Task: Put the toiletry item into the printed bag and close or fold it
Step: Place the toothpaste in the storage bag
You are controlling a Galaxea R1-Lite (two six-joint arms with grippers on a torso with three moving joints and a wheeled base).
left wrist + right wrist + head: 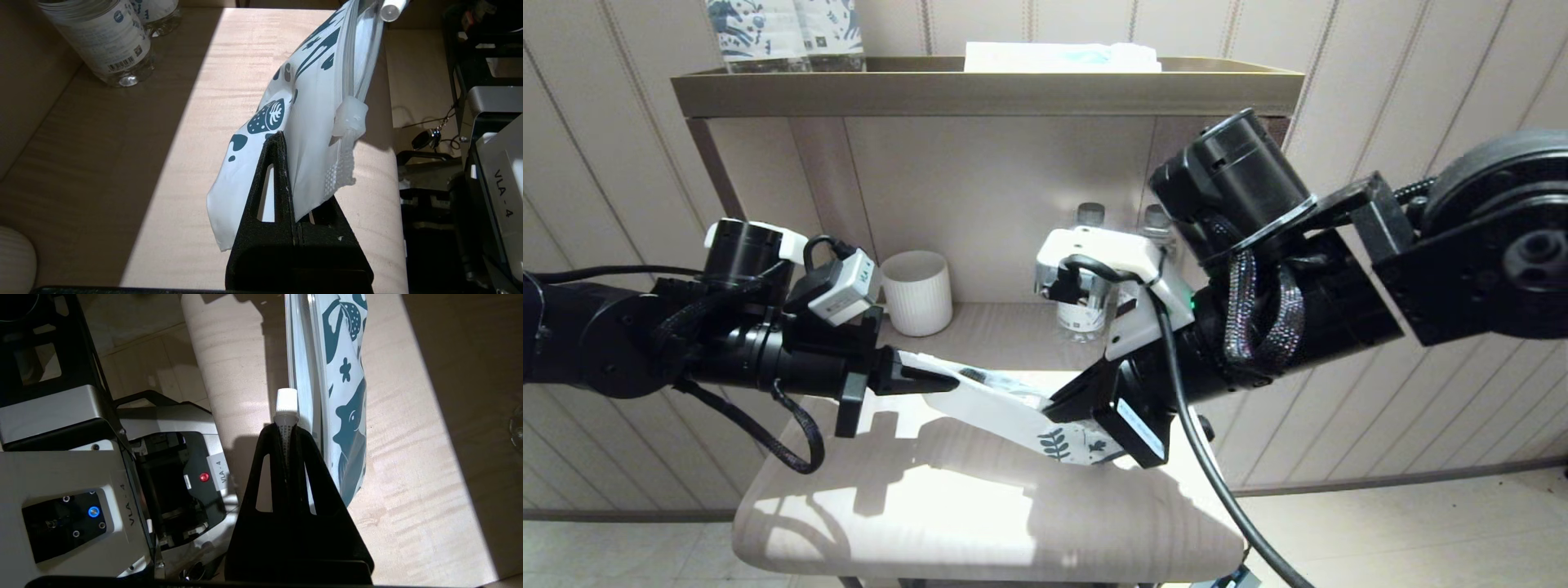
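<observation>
Right pincer (1066, 406) grips a capped tube (286, 401); left pincer (931, 380) clamps printed bag (1013, 412) over wooden table (947, 506).

Smooth, slightly glossy white film on the printed bag (310, 110), crinkled near the matt black, grainy plastic fingers (278, 171). Pale wood-grain finish, satin, across the table (980, 523). Clear glossy plastic on the bottles (110, 45); ribbed matt white on the mug (917, 292).

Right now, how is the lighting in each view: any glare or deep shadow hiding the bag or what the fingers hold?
Head view: a hard sunlit patch washes out the table front but the printed bag stays readable; the arms throw dark shadows. Left wrist view: the table splits into a bright band and brown shade; the left gripper is a silhouette. Right wrist view: the white-capped item is lit; the right gripper is black.
</observation>
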